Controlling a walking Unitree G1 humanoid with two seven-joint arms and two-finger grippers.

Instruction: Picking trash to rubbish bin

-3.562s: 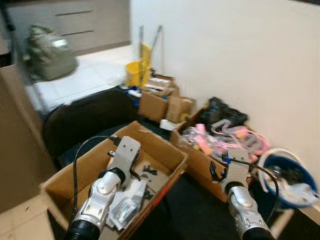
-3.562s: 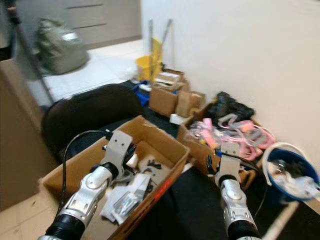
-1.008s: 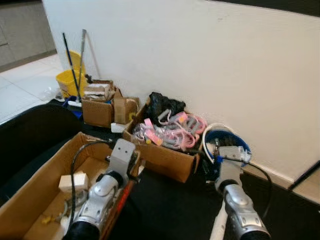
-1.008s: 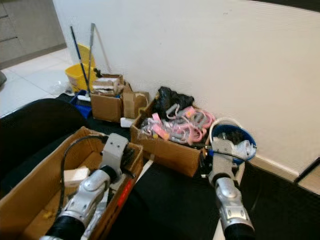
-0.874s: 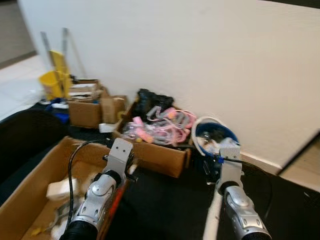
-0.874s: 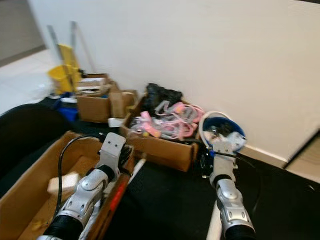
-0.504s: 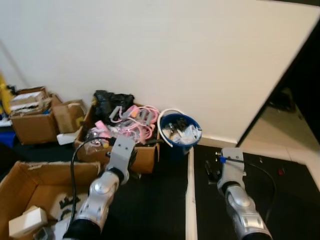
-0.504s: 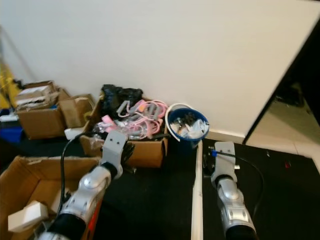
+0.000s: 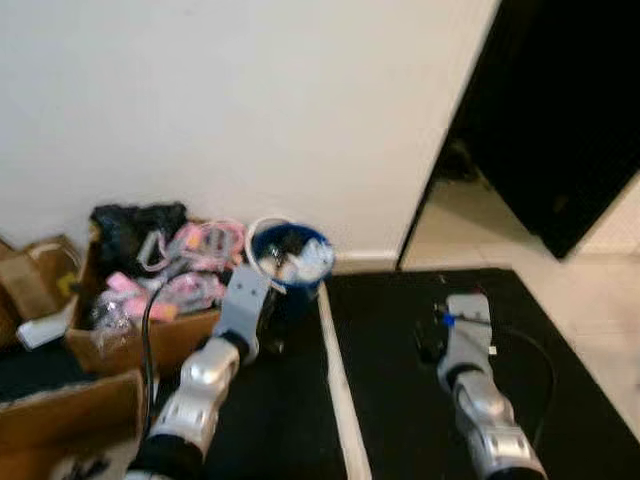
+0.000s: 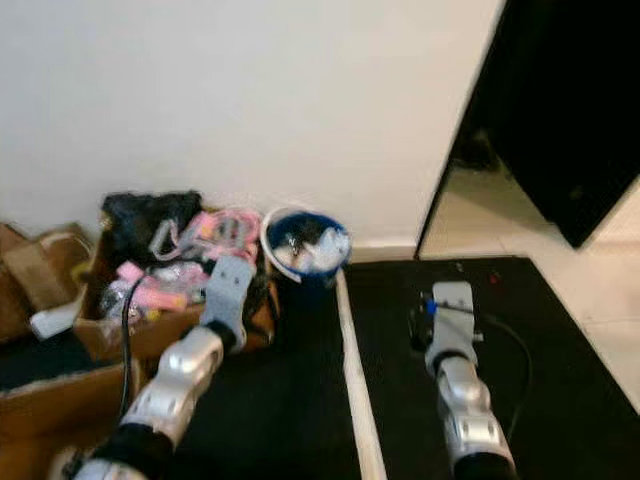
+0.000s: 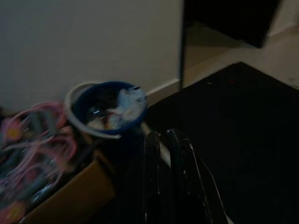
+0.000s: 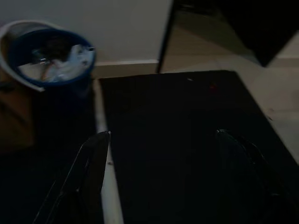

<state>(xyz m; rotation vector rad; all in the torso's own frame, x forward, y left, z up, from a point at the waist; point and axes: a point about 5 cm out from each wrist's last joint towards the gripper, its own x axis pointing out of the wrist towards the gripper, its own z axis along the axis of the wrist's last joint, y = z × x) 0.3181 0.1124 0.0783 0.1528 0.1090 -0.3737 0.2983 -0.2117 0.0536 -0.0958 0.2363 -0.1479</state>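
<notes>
While the left end effector (image 11: pixel 161 140) is pinched empty, the white-rimmed blue bin (image 9: pixel 289 256) brims with trash.

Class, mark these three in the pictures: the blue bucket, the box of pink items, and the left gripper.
blue bucket (image 10: pixel 300 268), right eye view, front wall.
box of pink items (image 10: pixel 110 332), right eye view, cardboard front.
left gripper (image 11: pixel 163 139), left wrist view, between the fingertips.

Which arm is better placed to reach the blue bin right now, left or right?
Left. The left end effector hangs just short of the round blue plastic bin. The right end effector hangs over the black floor mat, across the pale strip.
</notes>
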